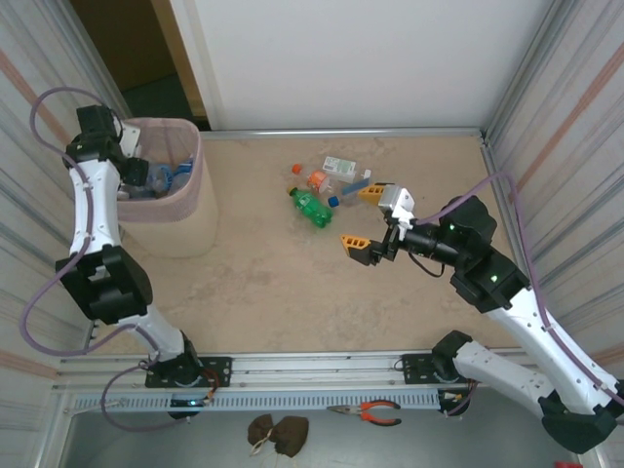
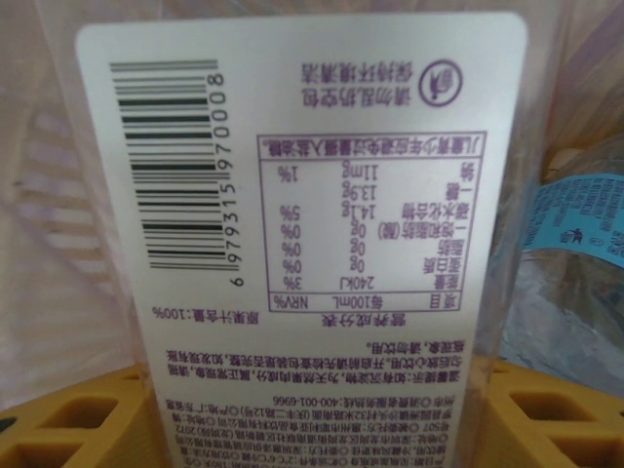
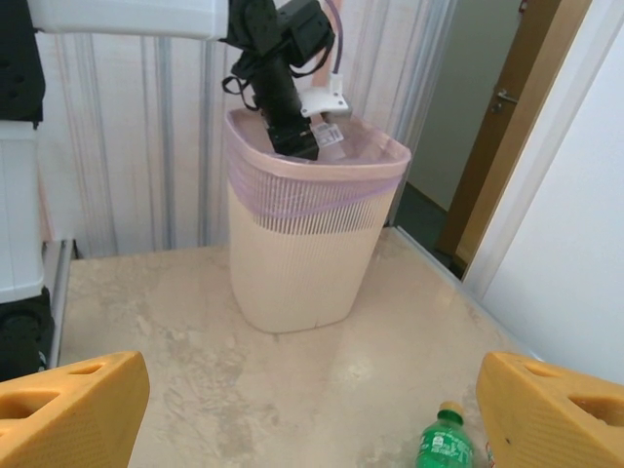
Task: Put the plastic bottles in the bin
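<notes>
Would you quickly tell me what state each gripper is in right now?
Left gripper: closed on a bottle, at the bin.
Right gripper: open, empty.

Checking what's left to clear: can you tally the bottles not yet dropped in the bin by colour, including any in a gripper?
Green bottle on the table: 1
Clear bottles on the table: 3, clustered, so approximate
Labelled bottle in the left gripper, at the mouth of the bin: 1
Total: 5
</notes>
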Available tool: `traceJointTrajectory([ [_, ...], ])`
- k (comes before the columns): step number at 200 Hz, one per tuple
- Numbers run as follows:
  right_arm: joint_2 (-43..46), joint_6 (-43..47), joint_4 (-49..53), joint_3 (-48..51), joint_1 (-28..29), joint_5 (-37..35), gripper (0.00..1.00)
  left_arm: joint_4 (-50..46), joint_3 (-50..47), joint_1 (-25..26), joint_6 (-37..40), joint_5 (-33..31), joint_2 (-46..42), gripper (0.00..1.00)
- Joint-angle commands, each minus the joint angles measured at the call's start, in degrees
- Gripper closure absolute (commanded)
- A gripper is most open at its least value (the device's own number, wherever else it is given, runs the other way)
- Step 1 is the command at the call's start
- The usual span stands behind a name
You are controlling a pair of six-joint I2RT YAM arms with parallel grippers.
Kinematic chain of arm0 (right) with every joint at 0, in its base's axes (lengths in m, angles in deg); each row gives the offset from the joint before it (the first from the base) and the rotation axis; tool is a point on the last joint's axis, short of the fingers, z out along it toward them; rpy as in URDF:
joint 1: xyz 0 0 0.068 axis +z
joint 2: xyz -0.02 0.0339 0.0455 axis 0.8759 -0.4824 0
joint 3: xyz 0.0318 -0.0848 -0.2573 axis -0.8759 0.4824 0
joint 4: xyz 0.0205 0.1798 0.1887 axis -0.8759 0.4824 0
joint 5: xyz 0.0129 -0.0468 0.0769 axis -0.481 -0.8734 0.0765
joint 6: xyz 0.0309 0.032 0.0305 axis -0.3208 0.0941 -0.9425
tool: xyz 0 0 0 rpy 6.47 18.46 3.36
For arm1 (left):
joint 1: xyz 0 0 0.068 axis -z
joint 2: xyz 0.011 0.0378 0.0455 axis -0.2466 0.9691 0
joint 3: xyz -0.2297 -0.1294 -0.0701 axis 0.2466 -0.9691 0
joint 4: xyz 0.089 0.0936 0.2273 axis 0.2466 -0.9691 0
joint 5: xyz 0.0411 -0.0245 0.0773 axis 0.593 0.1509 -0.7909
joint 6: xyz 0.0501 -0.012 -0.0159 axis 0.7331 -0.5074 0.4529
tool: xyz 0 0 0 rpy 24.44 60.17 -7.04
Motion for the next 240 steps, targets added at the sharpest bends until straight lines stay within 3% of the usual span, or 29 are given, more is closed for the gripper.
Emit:
traceJointTrajectory([
  [1, -0.04, -0.49, -1.54, -0.01, -0.73, 2.26, 0.14, -0.05, -1.42, -1.13, -1.67, -1.20, 2.27, 0.40],
  [56, 0.99, -0.86, -0.90, 0.20, -0.93, 1.26, 0.14, -0.75, -1.10, -1.26, -3.45, 2.32, 5.63, 0.32],
  [130, 2.76, -2.02, 0.24, -0.86, -0.95, 0.26, 0.14, -1.37, 0.01, -0.70, -4.81, 7.15, -0.75, 0.22],
  [209, 3.83, -2.90, 1.10, -1.54, -0.62, -0.44, 0.14, -3.82, 2.94, 0.31, -5.89, 12.62, -7.84, 0.19],
  [240, 4.09, -3.48, 1.23, -1.90, -0.15, -0.52, 0.15, -7.66, 7.60, 3.70, -4.38, 16.93, -7.62, 0.23],
])
